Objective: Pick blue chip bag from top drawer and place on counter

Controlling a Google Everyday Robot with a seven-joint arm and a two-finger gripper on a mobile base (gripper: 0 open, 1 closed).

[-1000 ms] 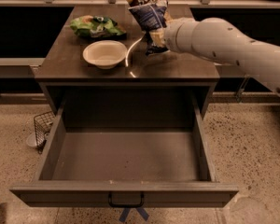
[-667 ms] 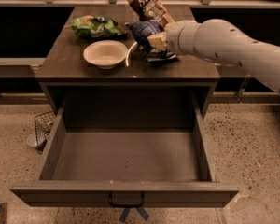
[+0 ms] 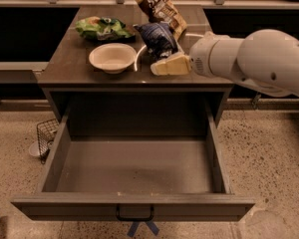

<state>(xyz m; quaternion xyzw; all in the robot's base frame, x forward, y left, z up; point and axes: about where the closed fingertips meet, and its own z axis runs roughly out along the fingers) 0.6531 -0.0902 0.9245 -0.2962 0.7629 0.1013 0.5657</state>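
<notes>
The blue chip bag (image 3: 158, 39) stands crumpled on the counter (image 3: 65, 71), right of centre and beside the white bowl. My gripper (image 3: 165, 66) is just below and in front of the bag, at the counter's front right, touching or nearly touching the bag's lower edge. The white arm (image 3: 254, 59) comes in from the right. The top drawer (image 3: 134, 207) is pulled fully open under the counter; its inside is bare and its dark handle (image 3: 134, 214) is at the front centre.
A white bowl (image 3: 112, 57) sits at the counter's middle left. A green bag (image 3: 103, 28) lies at the back left, and a brown-and-tan bag (image 3: 157, 6) stands behind the blue one. A wire basket (image 3: 46, 133) sits on the speckled floor, left.
The blue chip bag has come down from above the counter's back onto its surface. My gripper has moved toward the counter's front edge.
</notes>
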